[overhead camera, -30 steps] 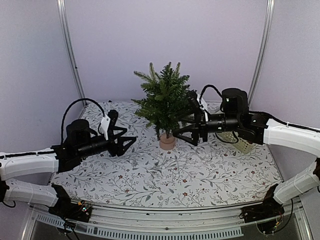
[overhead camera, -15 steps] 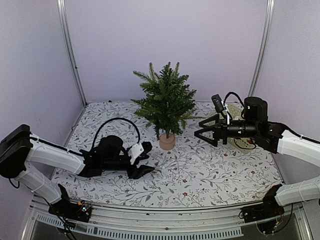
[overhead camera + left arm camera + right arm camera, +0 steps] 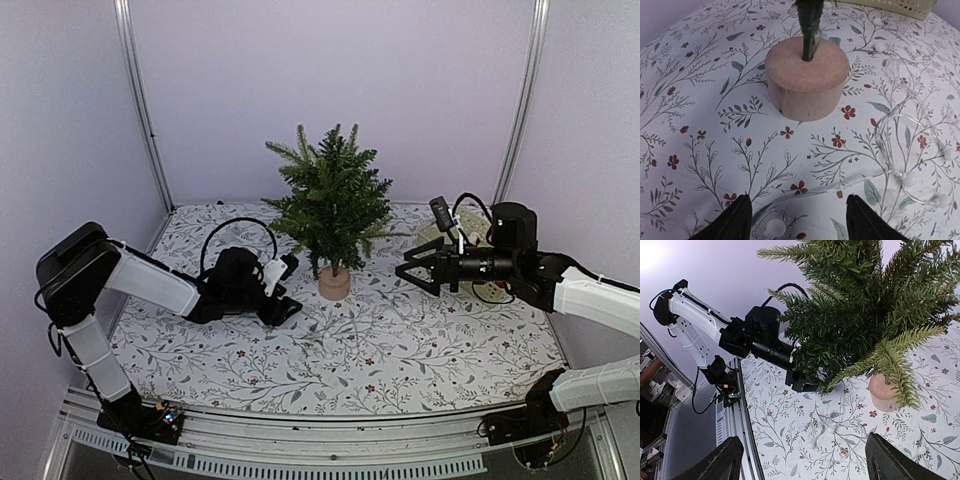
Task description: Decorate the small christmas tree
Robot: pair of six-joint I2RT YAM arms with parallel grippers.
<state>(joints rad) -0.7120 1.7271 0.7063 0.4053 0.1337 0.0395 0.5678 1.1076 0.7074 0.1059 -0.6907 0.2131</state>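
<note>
Floral-print table [image 3: 400, 350]: small christmas tree [image 3: 330, 200], dark green on round tan base, upright near the middle. Left gripper [image 3: 797, 225] nearest, jaws wide; clear-wire bead string [image 3: 909, 178] lies partly between them, short of the base. Right gripper [image 3: 408, 272] wide, empty.

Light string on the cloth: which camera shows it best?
Left wrist: the light string, clear wire with white beads, loops right of the tree base. Right wrist shows a few faint beads; top external hardly shows it.

White arm links [image 3: 150, 282], black joints [image 3: 235, 278], looped black cable [image 3: 238, 220], black-fingered left gripper [image 3: 287, 286].
</note>
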